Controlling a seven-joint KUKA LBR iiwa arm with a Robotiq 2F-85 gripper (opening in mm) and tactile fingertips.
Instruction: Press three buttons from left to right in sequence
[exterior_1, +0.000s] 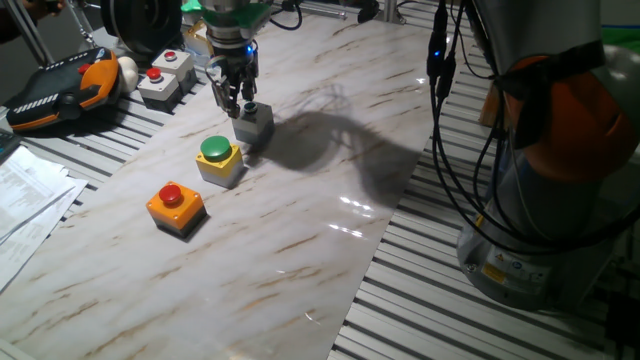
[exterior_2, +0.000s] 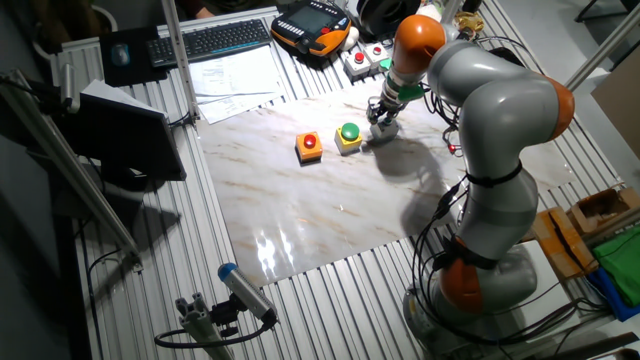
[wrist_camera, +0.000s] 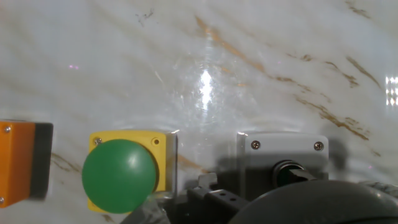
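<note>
Three button boxes sit in a row on the marble desk (exterior_1: 300, 250): orange box (exterior_1: 175, 208), yellow box (exterior_1: 220, 160), then grey box (exterior_1: 254, 122) at the far end. The pincer (exterior_1: 236, 104) hangs right over the grey box, tips at its tiny button, but I can't tell if it's open or closed. Boxes look hard, small & prob. light, so they might slide on the shiny top; no grabbing, just poke straight down on the button's middle.
</note>
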